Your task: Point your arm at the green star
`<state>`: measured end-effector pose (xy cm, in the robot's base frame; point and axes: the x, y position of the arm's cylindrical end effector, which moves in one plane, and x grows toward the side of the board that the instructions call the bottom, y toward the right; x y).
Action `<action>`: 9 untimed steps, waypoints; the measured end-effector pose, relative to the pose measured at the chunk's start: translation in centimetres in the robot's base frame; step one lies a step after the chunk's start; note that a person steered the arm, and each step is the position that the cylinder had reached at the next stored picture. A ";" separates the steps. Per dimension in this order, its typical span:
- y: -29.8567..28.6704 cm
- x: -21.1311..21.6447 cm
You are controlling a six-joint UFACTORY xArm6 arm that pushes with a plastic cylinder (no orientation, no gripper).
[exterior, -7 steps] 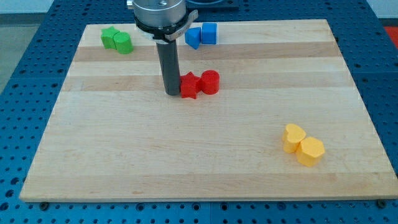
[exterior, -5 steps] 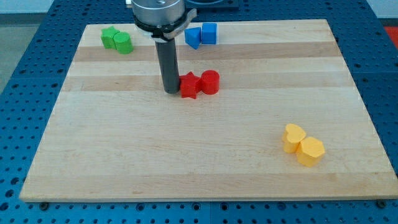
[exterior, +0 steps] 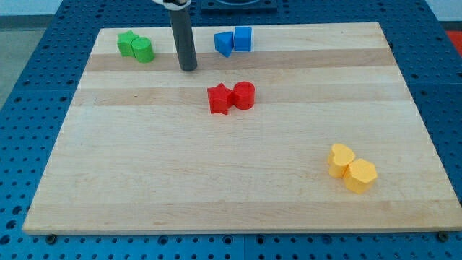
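Observation:
The green star point(exterior: 127, 42) sits at the board's top left, touching a green cylinder point(exterior: 143, 50) on its right. My tip point(exterior: 188, 68) rests on the board to the right of the green pair and a little lower, about a block's width from the cylinder. The rod rises straight up out of the view's top.
Two blue blocks point(exterior: 234, 40) sit right of my tip near the top edge. A red star point(exterior: 219, 98) and red cylinder point(exterior: 244, 94) lie below and right of it. Two yellow blocks point(exterior: 351, 168) sit at the lower right. The wooden board point(exterior: 144, 180) ends on a blue pegboard.
My tip has moved up the view and slightly left, away from the red star toward the green blocks. No block has moved.

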<state>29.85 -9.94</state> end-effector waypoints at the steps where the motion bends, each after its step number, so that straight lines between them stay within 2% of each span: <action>1: 0.0 -3.4; 3: -1.4 -9.7; 4: -4.0 -10.6; 6: -9.8 -10.6; 9: -11.2 -6.9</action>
